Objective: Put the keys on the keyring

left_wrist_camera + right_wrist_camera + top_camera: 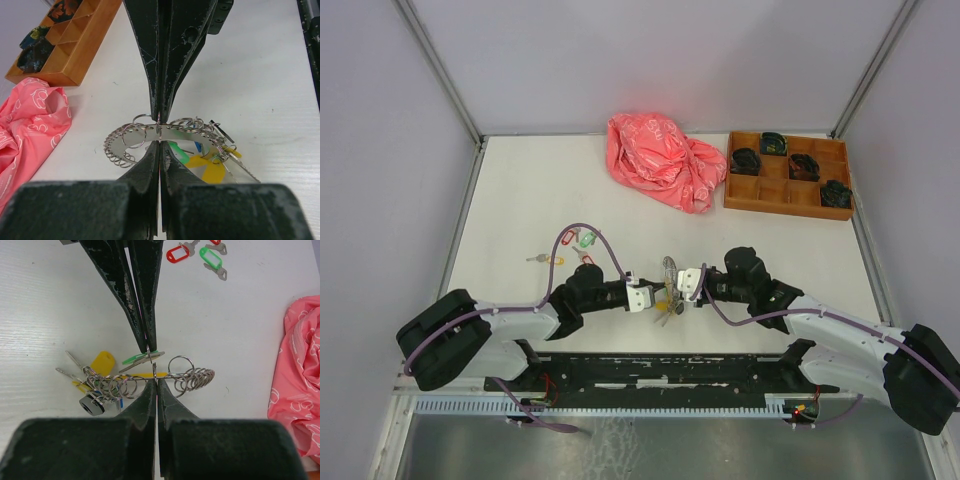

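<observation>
Two weak points in this hold. At 9 o'clock of the keyring [667,272], left gripper [646,297] pressed tight onto the thin wire; at 3 o'clock, right gripper [688,284] pinching the same wire, almost tip to tip. Sits over the table [520,200]; touching or clear of it at its 6 o'clock edge, cannot tell. Could slip through the hard pads under a sideways tug. Could twist or spring out of shape under an uneven pull from both sides. Might also spill the threaded keys [665,312] hanging at 6 o'clock, given any gap in the wire.

At 10 o'clock, loose keys [582,240]: flat silver metal, glossy oblong tags in green and red. Then the ring: silvery, springy, built of small overlapping loops. Fingers [147,165]: black, scuffed, tapering. At 12 o'clock, pink bag [660,160]: crumpled, thin, shiny. At 2 o'clock, wooden tray [786,207]: square compartments, black bundles [744,160] inside.
</observation>
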Robot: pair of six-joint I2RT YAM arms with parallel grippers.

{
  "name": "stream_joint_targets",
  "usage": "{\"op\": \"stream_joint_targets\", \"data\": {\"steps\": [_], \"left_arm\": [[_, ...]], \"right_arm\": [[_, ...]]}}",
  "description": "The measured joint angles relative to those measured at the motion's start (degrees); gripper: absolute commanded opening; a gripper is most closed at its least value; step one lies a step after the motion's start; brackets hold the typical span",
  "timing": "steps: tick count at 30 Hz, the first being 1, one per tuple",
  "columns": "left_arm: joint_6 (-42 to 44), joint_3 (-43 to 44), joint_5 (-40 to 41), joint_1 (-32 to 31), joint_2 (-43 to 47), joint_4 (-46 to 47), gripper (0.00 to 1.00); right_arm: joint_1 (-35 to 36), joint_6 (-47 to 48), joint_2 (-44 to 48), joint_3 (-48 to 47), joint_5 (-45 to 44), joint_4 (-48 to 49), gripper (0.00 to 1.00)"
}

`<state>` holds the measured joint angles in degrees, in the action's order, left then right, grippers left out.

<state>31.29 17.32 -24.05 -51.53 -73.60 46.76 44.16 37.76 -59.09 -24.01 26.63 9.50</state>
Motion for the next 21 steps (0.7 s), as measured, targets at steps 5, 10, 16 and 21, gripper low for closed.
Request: {"op": "stream_joint_targets", "data": {"steps": [5, 10, 16, 21], "left_arm": [[0.00, 0.15, -0.04, -0.04, -0.17, -0.02, 0.03], [-0.07, 0.44, -0.02, -0.09, -0.20, -0.02, 0.03], [-0.17, 0.52, 0.37, -0.09, -0.20, -0.02, 0.03], [-1.03, 0.52, 0.74, -0.09, -0.20, -0.02, 0.03]], "right_arm": [[0.00, -0.26, 0.00, 0.00, 0.04, 0.00, 0.01], [-0.02, -0.42, 0.00, 0.00, 0.07, 0.09, 0.01], [-0.02, -0.42, 0.00, 0.00, -0.17, 0.31, 0.01], [0.00, -0.42, 0.00, 0.00, -0.39, 0.35, 0.01]]}}
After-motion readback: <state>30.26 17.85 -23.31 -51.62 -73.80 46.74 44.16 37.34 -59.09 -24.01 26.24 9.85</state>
